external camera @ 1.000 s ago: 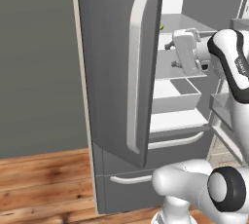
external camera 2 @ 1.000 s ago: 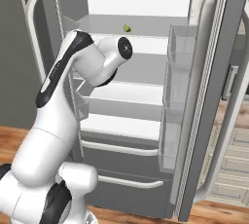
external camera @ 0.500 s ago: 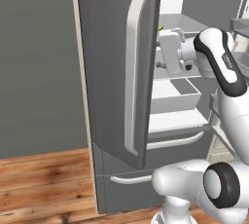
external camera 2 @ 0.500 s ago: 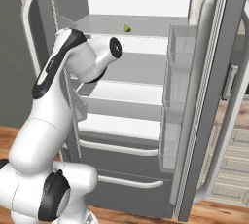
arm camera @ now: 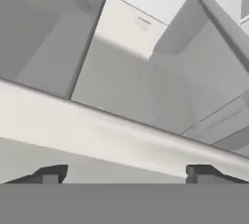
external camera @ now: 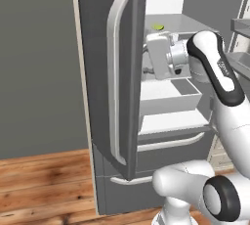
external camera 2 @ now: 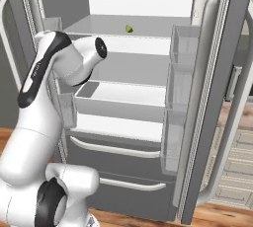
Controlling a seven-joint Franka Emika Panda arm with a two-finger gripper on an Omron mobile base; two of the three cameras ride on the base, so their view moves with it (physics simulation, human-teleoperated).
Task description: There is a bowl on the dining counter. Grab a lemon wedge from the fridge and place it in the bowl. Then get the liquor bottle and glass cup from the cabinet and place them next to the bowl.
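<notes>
The fridge (external camera: 97, 87) stands with both doors swung open, and its white shelves (external camera 2: 123, 63) show inside. A tiny yellow-green lemon wedge (external camera 2: 129, 28) lies alone on the upper shelf, toward the front; in the left base view the lemon wedge (external camera: 157, 26) sits just above my hand. My white hand (external camera: 160, 55) reaches into the fridge at middle-shelf height, close behind the left door's edge and below the wedge. In the hand view my gripper (arm camera: 126, 177) is open, its fingertips (arm camera: 51, 174) wide apart with nothing between them. The bowl, bottle and cup are out of view.
The left door with its long white handle (external camera: 114, 72) stands close beside my hand. A white bin (external camera: 168, 94) sits below it. Clear door bins (external camera 2: 183, 48) line the right door. Two drawers with handles (external camera 2: 113, 149) are at the bottom. Cream cabinets (external camera 2: 237, 171) stand at the right.
My hand has swung left inside the fridge, toward the left door's edge, and the elbow has shifted left too. The jaws stay wide apart. The lemon wedge has not moved.
</notes>
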